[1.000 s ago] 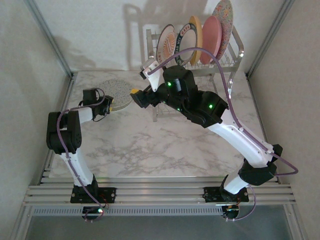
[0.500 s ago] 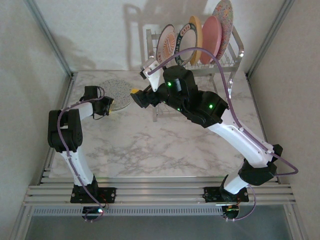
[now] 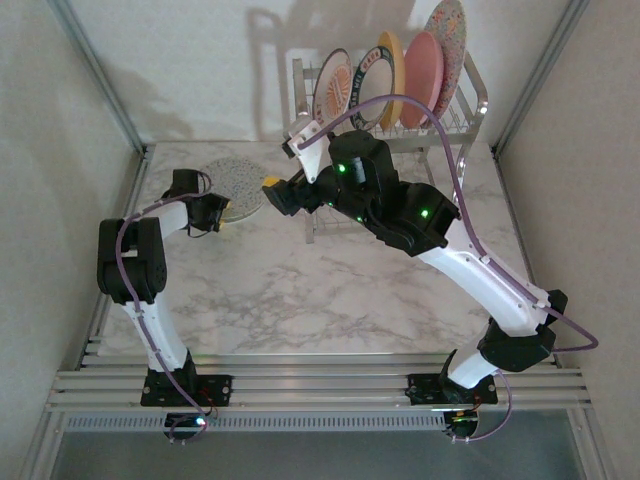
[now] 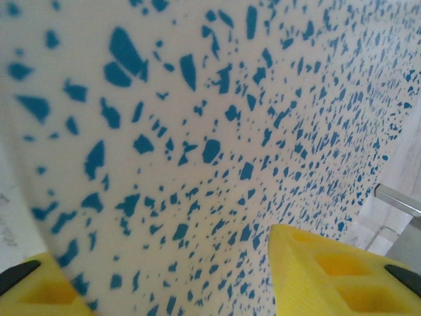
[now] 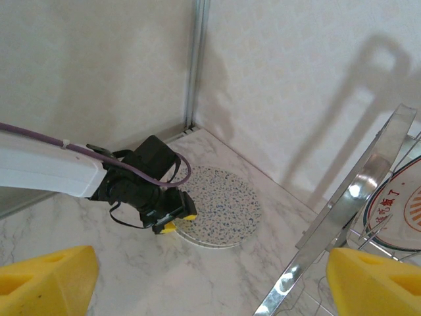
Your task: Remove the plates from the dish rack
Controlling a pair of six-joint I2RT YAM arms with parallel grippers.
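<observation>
The grey speckled plate (image 3: pixel 238 180) lies flat on the marble table (image 3: pixel 300 290), left of the dish rack (image 3: pixel 478 95). In the rack the sunburst plate (image 3: pixel 332 88), yellow plate (image 3: pixel 392 60), pink plate (image 3: pixel 424 75) and floral plate (image 3: pixel 447 35) stand upright. The left gripper (image 3: pixel 213 214) sits at the speckled plate's near-left rim, jaws partly apart and clamping nothing. The right gripper (image 5: pixel 210 276) hangs wide open between plate and rack, with the rack's chrome end frame (image 5: pixel 342 197) just ahead. Since a second ago the left gripper has barely moved, while the plate has stayed put.

The near half of the marble tabletop (image 3: pixel 300 290) lies open. The right arm (image 3: pixel 420 215) sprawls across the front of the dish rack (image 3: pixel 455 125). The speckled plate (image 3: pixel 235 183) and the left gripper (image 3: pixel 220 213) crowd the back-left corner.
</observation>
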